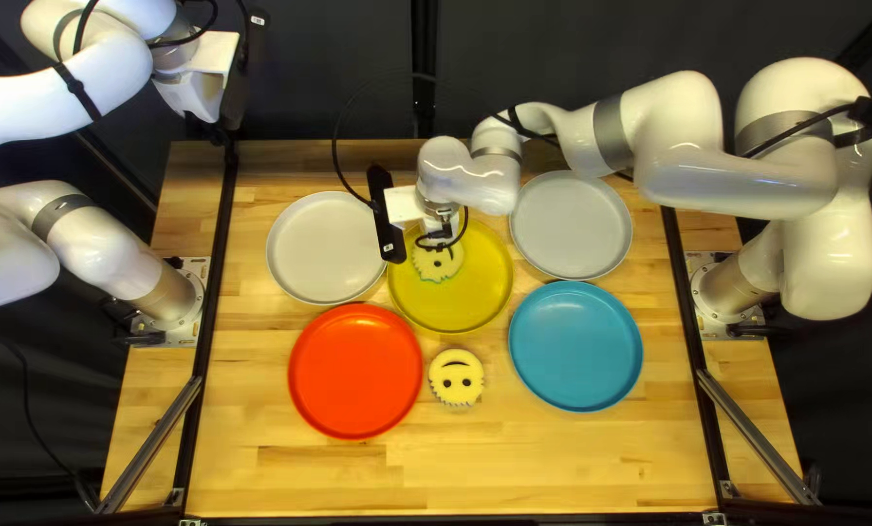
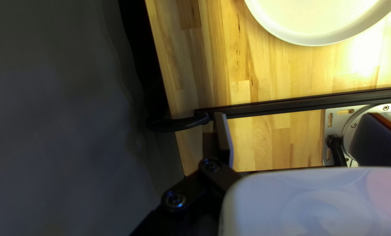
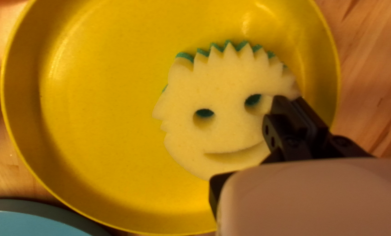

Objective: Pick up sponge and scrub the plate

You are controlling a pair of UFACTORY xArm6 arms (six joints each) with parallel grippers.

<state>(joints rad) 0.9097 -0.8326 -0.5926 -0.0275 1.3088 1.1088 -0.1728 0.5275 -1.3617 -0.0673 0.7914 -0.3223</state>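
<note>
Pressed inside the yellow plate (image 1: 470,302) is a yellow smiling sponge (image 1: 434,263), under my right gripper (image 1: 442,234). The right wrist view shows the sponge (image 3: 217,96) on the plate (image 3: 99,118), green underside along its jagged edge; my right gripper (image 3: 287,102) pinches its rim beside one eye hole, hiding that part. My left gripper (image 1: 197,95) is raised over the back left table corner, its fingertips hidden there. In its wrist view the left gripper (image 2: 296,116) has its fingers wide apart, nothing held.
Around the yellow plate are a red plate (image 1: 355,370), a blue plate (image 1: 575,346) and two pale plates (image 1: 327,247) (image 1: 572,225). A second smiling sponge (image 1: 456,378) lies between red and blue. Black rails (image 1: 212,292) run along the table's sides.
</note>
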